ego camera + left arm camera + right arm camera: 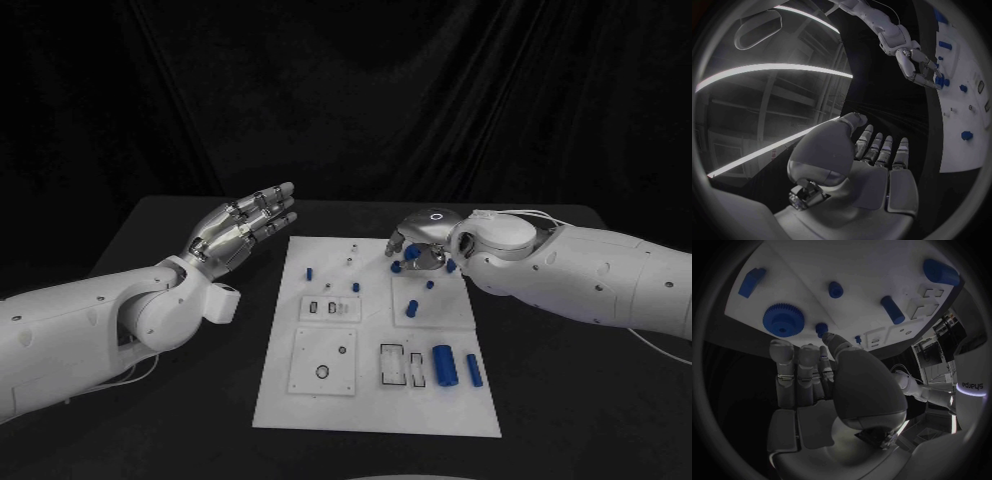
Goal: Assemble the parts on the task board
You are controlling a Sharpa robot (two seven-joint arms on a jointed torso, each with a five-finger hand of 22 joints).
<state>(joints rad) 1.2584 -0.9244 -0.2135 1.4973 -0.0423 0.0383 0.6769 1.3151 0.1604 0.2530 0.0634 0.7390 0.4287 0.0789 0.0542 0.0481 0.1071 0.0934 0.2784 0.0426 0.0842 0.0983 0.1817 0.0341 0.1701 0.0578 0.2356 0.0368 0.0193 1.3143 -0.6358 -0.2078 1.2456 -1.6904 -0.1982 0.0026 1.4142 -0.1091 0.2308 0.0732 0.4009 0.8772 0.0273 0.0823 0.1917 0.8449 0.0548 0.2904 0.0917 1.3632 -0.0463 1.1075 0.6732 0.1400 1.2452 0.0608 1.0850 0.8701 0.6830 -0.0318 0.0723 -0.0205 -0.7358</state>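
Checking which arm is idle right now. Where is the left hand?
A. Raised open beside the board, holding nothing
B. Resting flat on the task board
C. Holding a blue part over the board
A: the left hand is raised off the task board, fingers apart, holding nothing.

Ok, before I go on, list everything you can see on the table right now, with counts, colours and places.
Task board: one, white, middle of the table.
Table: one, black, under the board.
Blue parts: several; two cylinders lying near the board's right edge, small pegs standing toward the far left, one gear by the right hand. Exact count cannot be told.
Left hand: silver, raised off the board's far left corner, fingers apart, holding nothing.
Right hand: silver, over the board's far right corner, fingertips down among the blue parts; whether it holds one cannot be told.
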